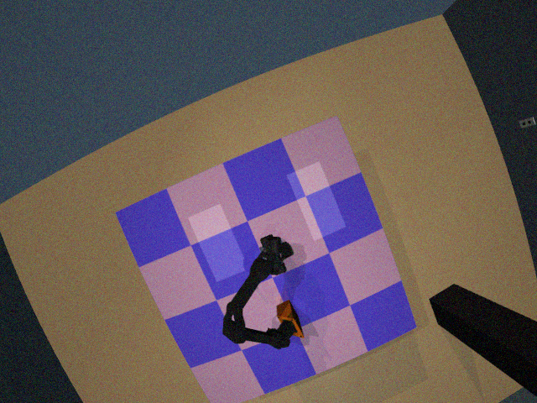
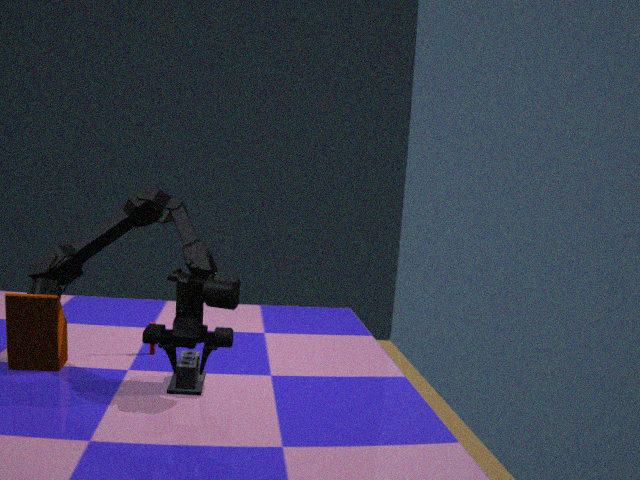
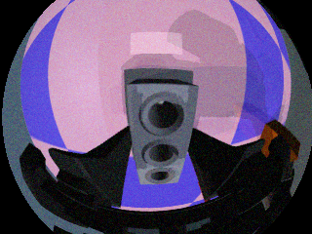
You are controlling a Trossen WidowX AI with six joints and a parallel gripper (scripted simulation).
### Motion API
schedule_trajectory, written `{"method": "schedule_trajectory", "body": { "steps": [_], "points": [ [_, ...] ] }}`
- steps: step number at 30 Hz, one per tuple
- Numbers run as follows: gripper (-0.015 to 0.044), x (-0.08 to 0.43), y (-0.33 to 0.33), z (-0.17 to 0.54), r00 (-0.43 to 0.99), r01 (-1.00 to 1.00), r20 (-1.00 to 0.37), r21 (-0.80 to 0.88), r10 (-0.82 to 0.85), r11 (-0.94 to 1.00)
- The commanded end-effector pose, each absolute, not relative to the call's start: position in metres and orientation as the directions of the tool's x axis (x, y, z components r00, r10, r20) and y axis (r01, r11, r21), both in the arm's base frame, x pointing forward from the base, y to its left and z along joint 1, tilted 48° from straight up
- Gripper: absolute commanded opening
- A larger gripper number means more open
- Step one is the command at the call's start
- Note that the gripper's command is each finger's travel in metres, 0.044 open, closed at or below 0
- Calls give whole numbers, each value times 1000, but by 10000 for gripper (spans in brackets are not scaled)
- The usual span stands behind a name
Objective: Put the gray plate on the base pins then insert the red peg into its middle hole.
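The gray plate [image 2: 187, 376] [image 3: 162, 137] is a thick block with three holes along its top. It sits upright over the dark gray base [image 2: 172, 389] [image 3: 158, 75], looks level and shows no clear gap under it. The pins are hidden, except perhaps a small light spot inside the largest-looking hole in the wrist view. My gripper [image 2: 188, 364] [image 3: 158, 129] is open, with one finger on each side of the plate, close to its sides. The red peg [image 2: 152, 348] stands upright left of the gripper in the exterior view, its upper part partly hidden by the gripper.
An orange wedge-like block [image 1: 285, 310] [image 2: 32, 333] [image 3: 289, 138] stands near the arm's foot. The arm [image 1: 249, 288] reaches over the blue and pink checkered mat [image 1: 264, 182]. A black beam [image 1: 485, 329] shows at the right in the top view.
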State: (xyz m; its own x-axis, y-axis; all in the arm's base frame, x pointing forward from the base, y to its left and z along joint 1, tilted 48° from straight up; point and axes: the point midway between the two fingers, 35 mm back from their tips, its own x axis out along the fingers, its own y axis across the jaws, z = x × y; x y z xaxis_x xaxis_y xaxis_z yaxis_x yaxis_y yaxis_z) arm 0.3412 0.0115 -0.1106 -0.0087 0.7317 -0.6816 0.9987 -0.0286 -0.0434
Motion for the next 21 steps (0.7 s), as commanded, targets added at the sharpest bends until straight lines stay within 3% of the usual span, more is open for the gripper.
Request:
{"method": "schedule_trajectory", "body": {
  "steps": [1,5,9,16,21],
  "points": [
    [341,341,11,-110,-9,999,-682,-42,731,-26],
    [440,341,11,-110,-9,999,-682,-42,731,-26],
    [440,342,9,-109,-8,999,-683,-41,730,-27],
    [440,345,-64,-46,-6,998,-690,-46,724,-35],
    [440,345,-78,-34,-12,998,-681,-51,732,-31]
  ]
}}
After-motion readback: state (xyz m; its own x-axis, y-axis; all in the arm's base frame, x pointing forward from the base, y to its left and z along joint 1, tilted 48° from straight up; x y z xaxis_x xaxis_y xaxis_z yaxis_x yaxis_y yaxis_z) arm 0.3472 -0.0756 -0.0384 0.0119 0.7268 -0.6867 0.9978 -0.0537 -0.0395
